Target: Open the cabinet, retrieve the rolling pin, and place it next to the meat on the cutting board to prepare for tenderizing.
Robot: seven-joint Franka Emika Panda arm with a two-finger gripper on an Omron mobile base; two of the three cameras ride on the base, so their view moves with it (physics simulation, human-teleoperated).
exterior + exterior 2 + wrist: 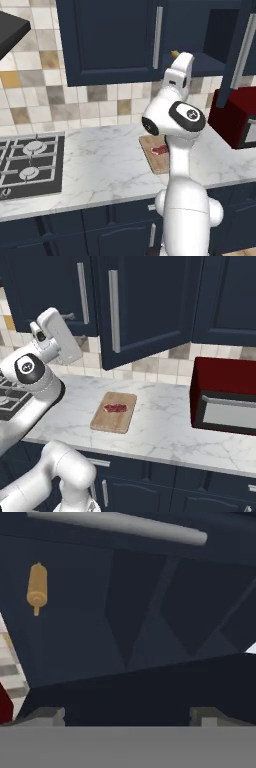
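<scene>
The navy wall cabinet [110,40] has its right door [147,306] swung open, its silver bar handle [114,311] facing out. Inside the dark compartment lies the tan rolling pin [37,587], upper left in the hand view; its tip [174,53] peeks out beside the hand. My gripper [129,716] is raised in front of the opening, open and holding nothing, well short of the pin. Below on the counter, the cutting board [114,412] carries the red meat [115,408]; both also appear behind the arm, board [152,155] and meat [159,149].
A red microwave [225,398] stands on the counter right of the board, under the open door [240,50]. A gas hob [30,165] is set in the marble counter [100,170] at the left. The cabinet's left door stays closed, handle [158,37].
</scene>
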